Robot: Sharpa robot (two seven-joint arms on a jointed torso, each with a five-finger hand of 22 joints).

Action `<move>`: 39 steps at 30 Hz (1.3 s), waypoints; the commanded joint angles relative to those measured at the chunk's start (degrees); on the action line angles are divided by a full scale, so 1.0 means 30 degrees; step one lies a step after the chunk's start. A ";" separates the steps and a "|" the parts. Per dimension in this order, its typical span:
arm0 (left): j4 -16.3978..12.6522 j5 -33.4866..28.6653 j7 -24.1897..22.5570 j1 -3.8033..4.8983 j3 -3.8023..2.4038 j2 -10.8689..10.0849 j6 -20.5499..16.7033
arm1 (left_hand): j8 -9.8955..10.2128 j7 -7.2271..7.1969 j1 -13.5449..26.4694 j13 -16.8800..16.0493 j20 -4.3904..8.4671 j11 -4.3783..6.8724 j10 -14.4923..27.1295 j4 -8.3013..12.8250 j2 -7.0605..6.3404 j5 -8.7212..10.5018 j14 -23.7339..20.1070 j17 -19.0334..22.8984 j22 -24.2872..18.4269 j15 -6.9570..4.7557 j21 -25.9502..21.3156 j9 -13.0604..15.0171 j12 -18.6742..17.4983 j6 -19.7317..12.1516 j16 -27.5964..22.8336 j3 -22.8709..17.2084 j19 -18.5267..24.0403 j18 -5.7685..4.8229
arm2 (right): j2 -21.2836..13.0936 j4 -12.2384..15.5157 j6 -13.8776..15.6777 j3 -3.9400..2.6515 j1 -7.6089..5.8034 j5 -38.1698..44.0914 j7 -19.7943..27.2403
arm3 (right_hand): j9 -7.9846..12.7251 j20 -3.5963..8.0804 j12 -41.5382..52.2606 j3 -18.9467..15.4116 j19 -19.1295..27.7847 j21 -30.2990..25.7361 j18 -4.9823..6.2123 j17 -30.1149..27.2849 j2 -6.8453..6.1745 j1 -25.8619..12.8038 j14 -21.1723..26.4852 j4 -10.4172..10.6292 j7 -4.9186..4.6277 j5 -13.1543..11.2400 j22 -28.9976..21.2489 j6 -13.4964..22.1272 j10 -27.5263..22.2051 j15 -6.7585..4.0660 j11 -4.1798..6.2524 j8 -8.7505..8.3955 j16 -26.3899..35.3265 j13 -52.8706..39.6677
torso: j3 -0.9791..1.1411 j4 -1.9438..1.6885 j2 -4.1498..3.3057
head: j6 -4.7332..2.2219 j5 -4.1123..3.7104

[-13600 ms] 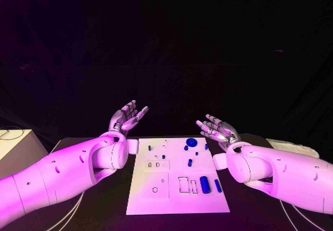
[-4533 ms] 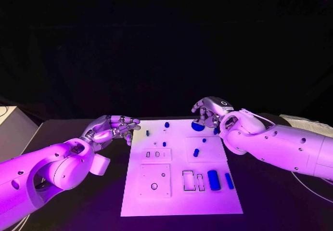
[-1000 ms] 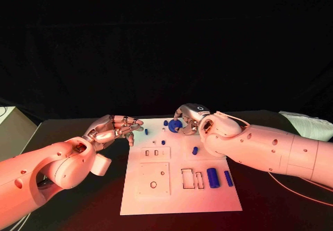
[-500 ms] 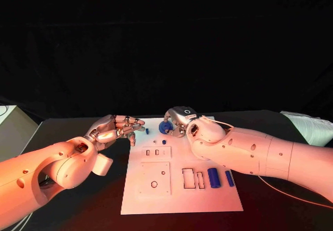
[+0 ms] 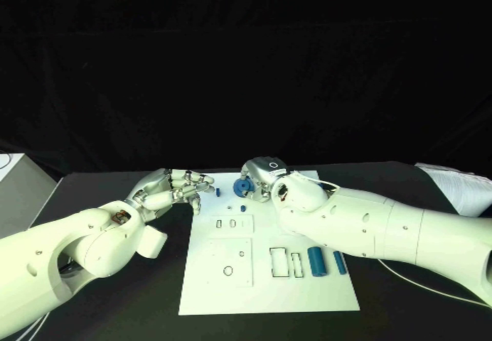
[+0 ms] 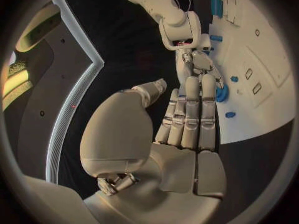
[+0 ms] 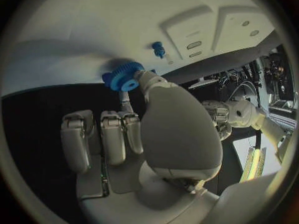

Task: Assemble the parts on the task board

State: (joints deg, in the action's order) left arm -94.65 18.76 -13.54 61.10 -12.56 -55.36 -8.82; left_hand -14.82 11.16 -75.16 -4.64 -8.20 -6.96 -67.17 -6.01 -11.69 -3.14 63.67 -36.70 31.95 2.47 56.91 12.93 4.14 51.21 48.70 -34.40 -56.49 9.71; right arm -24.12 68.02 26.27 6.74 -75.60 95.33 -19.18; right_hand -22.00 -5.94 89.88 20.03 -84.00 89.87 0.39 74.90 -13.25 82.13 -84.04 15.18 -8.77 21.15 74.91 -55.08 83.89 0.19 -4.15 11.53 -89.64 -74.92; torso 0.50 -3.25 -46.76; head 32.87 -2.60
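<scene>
The white task board (image 5: 269, 293) lies mid-table. My right hand (image 5: 269, 175) hovers over the board's far edge and pinches a blue gear (image 5: 243, 187) between thumb and a finger; the right wrist view shows the gear (image 7: 124, 77) just above the board (image 7: 93, 30). My left hand (image 5: 172, 189) hangs by the board's far left corner, fingers loosely bent, holding nothing. In the left wrist view the left hand (image 6: 190, 122) points at the right hand (image 6: 190, 59) and the gear (image 6: 222, 92). A small blue peg (image 5: 241, 208) stands just nearer than the gear.
Another blue peg (image 5: 217, 192) stands at the board's far left edge. A blue cylinder (image 5: 316, 261) and a thinner blue pin (image 5: 339, 262) lie at the right, beside rectangular slots (image 5: 278, 262). A pale box (image 5: 13, 188) sits at the table's far left.
My right hand has carried the blue gear leftward along the board's far edge, closer to my left hand. The left hand has moved in toward the board's far left corner.
</scene>
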 commanded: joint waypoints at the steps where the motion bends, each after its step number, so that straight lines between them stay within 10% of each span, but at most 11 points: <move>1: -0.0028 0.0104 -0.0078 0.0003 -0.0014 0.0036 0.0334 | 0.0050 -0.0052 0.0018 -0.0014 -0.0024 -0.0042 0.0141 -0.0060 0.0205 0.0006 -0.0062 -0.0022 0.0028 0.0114 0.0079 0.0016 -0.0058 -0.0137 0.0094 -0.0094 0.0102 0.0282 | 0.0102 -0.0041 -0.0091 0.0007 0.0048 0.0345 -0.0141 | -0.0058 0.0084 0.0040 0.0119 -0.2000 0.0042 -0.0129 0.5032 -0.0062 0.0002 -0.1988 -0.0050 0.0141 -0.0097 0.5029 -0.0173 0.2037 -0.0177 0.0144 0.0097 -0.0119 -0.5026 | -0.0002 0.0005 0.0035 | 0.0042 0.0042; 33: -0.0094 0.0170 -0.0026 0.0006 -0.0014 -0.0088 0.0319 | 0.0052 -0.0046 0.0041 -0.0019 -0.0030 -0.0049 0.0154 -0.0064 0.0209 0.0007 -0.0072 -0.0034 0.0065 0.0121 0.0140 0.0029 -0.0054 -0.0147 0.0096 -0.0094 0.0151 0.0282 | 0.0288 -0.0794 -0.0240 0.0062 0.0234 -0.0173 0.0067 | 0.0218 -0.0144 -0.0275 -0.0190 -0.2000 0.0042 -0.0129 0.5032 -0.0398 -0.0932 -0.1988 0.0295 -0.0226 -0.1665 0.5029 0.0871 0.1608 0.0107 -0.0191 -0.0511 -0.0119 -0.4574 | 0.0025 0.0074 0.0009 | 0.0135 0.0149; 39: -0.0094 0.0219 -0.0014 0.0006 -0.0014 -0.0092 0.0307 | 0.0052 -0.0046 0.0041 -0.0019 -0.0030 -0.0049 0.0154 -0.0064 0.0209 0.0007 -0.0072 -0.0034 0.0065 0.0121 0.0140 0.0029 -0.0054 -0.0147 0.0096 -0.0094 0.0151 0.0282 | 0.0260 -0.0822 -0.0939 0.0062 0.0236 -0.1500 0.0838 | 0.0364 -0.0255 -0.0310 -0.2228 -0.2000 0.0042 -0.0129 0.5032 0.0890 -0.4790 -0.1988 0.0565 -0.0249 -0.1933 0.5029 0.1050 0.1570 0.0179 -0.0253 -0.0796 -0.0119 -0.4540 | 0.0015 0.0045 0.0025 | 0.0153 0.0141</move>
State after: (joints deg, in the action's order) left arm -94.76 19.10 -13.39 61.11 -12.56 -55.67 -8.74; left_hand -14.82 11.16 -75.16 -4.64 -8.20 -7.17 -66.96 -6.01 -11.69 -3.14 63.67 -36.75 32.09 2.47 57.12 12.97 4.14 51.20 48.70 -34.40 -56.50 9.70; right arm -23.31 65.61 25.63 6.76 -75.20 94.02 -18.68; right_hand -20.94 -6.39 89.28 13.89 -83.99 89.87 0.39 74.93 -10.97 68.90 -83.82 16.83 -9.71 15.14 74.94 -52.09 83.90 0.41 -4.58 9.29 -89.64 -74.94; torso 0.57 -3.07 -46.70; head 33.31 -2.18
